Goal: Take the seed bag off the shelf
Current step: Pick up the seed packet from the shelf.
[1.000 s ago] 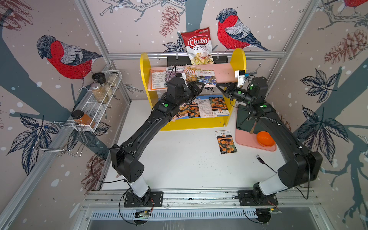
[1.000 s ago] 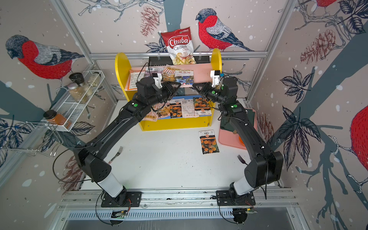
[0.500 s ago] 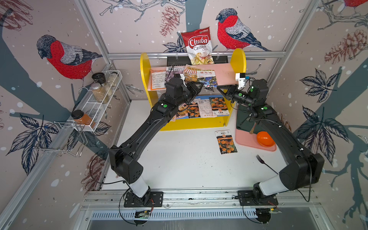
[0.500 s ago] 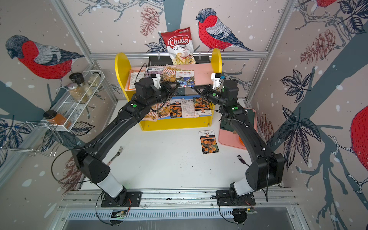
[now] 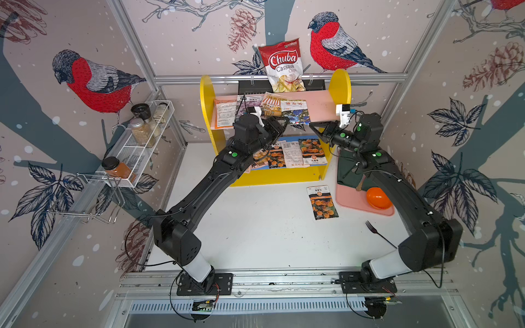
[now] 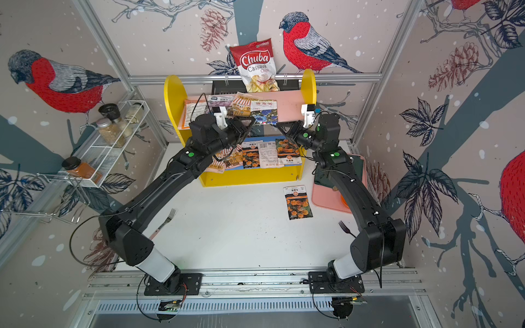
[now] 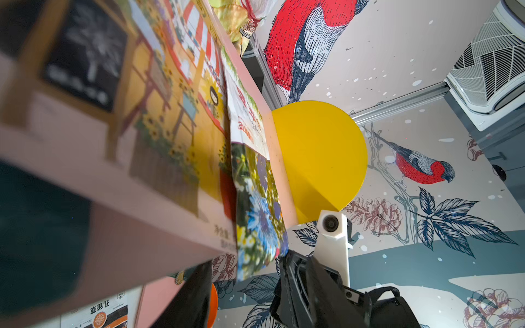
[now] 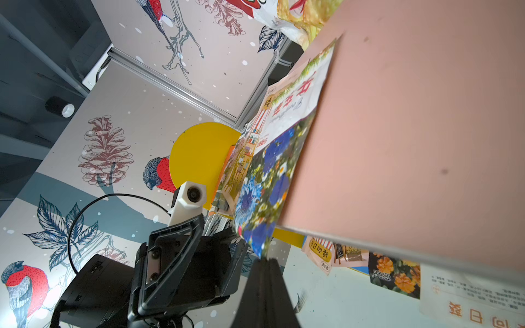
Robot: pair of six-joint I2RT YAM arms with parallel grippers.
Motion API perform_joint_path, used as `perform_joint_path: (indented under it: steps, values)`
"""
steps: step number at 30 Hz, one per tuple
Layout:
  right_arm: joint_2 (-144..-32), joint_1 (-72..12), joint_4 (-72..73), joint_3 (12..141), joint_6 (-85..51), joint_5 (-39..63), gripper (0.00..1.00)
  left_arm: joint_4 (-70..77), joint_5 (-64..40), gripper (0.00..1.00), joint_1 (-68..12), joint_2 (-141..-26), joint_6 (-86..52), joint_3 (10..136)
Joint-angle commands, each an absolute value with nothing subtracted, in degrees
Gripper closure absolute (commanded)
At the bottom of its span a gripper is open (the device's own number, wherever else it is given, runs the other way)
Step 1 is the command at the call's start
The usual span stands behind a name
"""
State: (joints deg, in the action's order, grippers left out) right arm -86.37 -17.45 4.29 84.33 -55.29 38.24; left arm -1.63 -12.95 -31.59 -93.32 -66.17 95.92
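On the pink upper board (image 5: 319, 106) of the yellow-sided wooden shelf (image 5: 206, 113) lie four seed packets (image 5: 224, 113). The glossy blue-flowered seed bag (image 5: 295, 113) overhangs the front edge, pulled slightly forward since a second ago. Right gripper (image 5: 312, 125) is closed at its hanging corner, grip uncertain; left gripper (image 5: 284, 123), slightly wider now, straddles the board.

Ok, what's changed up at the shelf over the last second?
The left gripper has opened wider at the front edge of the pink board. The right gripper shifted only slightly and appears shut on the overhanging corner of the blue-flower seed bag. The bag has shifted slightly further over the edge; the shelf and other packets lie as before.
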Motion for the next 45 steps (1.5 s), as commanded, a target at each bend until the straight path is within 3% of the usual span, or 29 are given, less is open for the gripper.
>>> perform_joint_path:
  steps: [1,17,32,38,40,43,45]
  values:
    - [-86.55,-17.37,5.36,84.11,-55.68,37.54,0.94,2.33,-13.96,0.45,-31.48,-93.00,-66.78,95.93]
    - [-86.75,-17.50,5.45,83.86,-55.53,37.70,0.96,1.87,-14.24,0.61,-31.37,-96.45,-66.91,99.82]
    - [-86.14,-17.56,5.73,83.24,-55.42,37.83,0.97,1.49,-14.04,0.95,-30.85,-96.36,-67.04,99.01]
    - [-85.45,-17.42,6.04,82.41,-55.40,37.96,0.97,2.17,-14.12,1.00,-30.72,-95.69,-67.29,97.33]
    - [-85.17,-17.48,6.88,81.71,-55.71,37.99,0.93,2.50,-14.32,1.00,-30.78,-95.46,-67.36,96.82]
    - [-84.78,-17.43,8.29,81.04,-56.48,38.44,0.73,2.89,-14.67,1.00,-30.84,-94.78,-67.55,95.75]
    - [-84.43,-17.48,8.90,80.79,-56.75,38.74,0.68,3.37,-14.68,1.00,-30.84,-94.07,-67.76,94.81]
